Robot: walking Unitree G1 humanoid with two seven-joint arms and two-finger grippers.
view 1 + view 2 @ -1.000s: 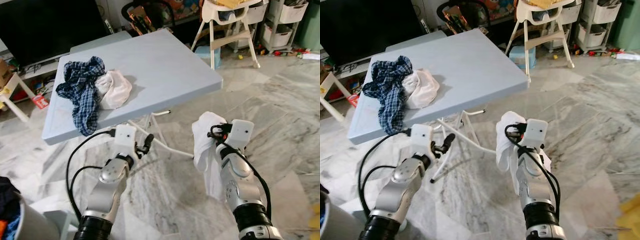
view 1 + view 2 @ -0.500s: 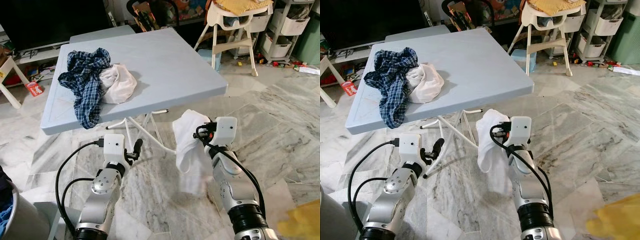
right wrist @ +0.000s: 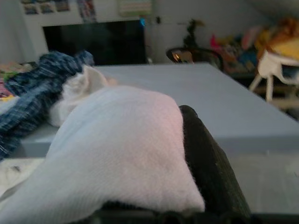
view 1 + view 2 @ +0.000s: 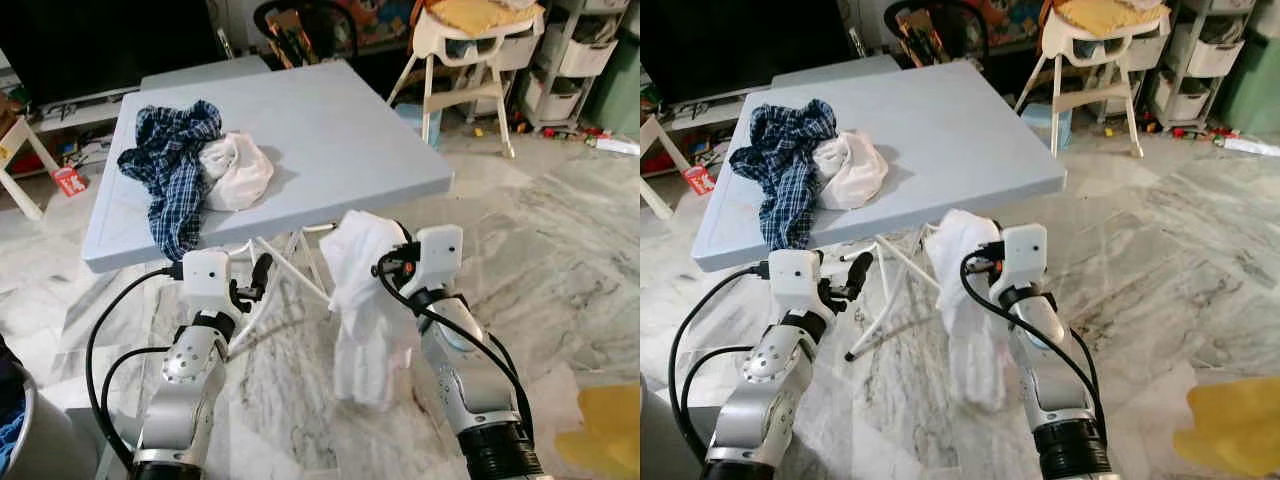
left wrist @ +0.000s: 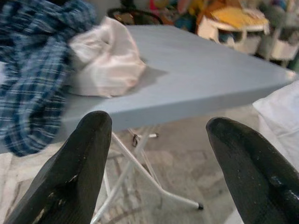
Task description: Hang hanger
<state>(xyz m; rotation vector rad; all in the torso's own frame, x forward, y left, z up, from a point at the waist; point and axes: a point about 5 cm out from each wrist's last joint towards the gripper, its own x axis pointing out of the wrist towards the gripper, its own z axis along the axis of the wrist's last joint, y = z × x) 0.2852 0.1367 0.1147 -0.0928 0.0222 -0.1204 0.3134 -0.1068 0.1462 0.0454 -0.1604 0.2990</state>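
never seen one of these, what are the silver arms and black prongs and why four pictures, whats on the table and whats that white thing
It is a humanoid robot. Two pictures come from its head, looking down at its own silver arms; two come from cameras on its wrists, looking along each gripper's black fingers. The left gripper is open and holds nothing. The right gripper is shut on a white cloth that hangs toward the marble floor. On the light blue folding table lie a crumpled blue plaid shirt and a bunched white garment, touching.
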